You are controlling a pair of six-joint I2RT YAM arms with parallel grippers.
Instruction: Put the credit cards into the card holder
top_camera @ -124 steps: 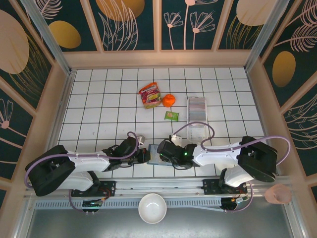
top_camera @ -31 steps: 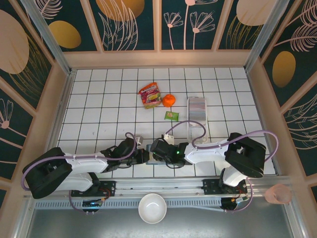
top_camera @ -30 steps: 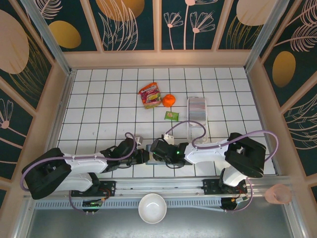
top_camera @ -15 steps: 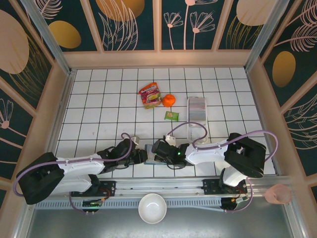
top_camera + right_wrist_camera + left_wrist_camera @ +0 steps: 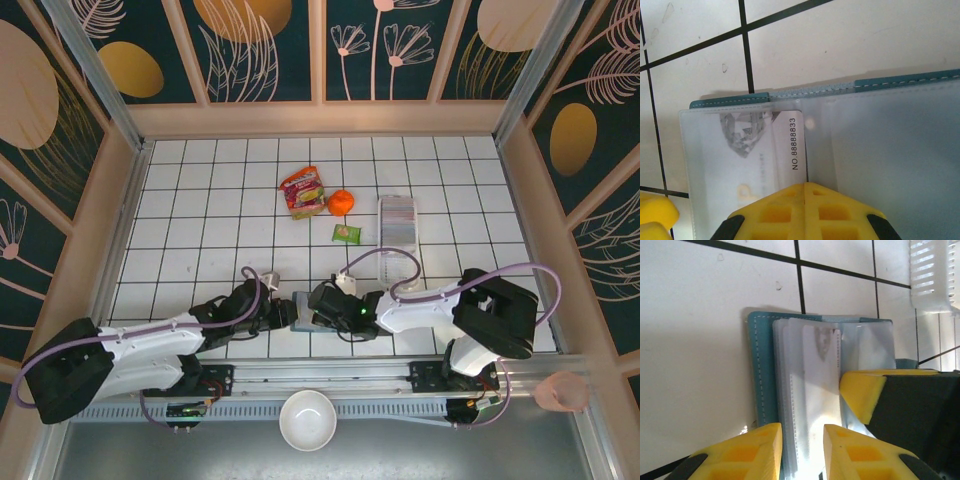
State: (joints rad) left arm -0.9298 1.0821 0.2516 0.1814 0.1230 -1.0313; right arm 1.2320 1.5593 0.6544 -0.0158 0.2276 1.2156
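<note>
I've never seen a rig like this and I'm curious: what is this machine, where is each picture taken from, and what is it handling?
These are two robot arms bolted at the near edge of a tiled table. One picture looks down from above. The other two come from a camera on each wrist, so the yellow blocks are the arms' own fingers. Between the arms lies an open teal card holder with a card in a clear sleeve. The left gripper stands slightly open over the sleeves. The right gripper is shut, its tip on the sleeve. Farther back lie a red snack packet, an orange, a green packet and a clear tray.
</note>
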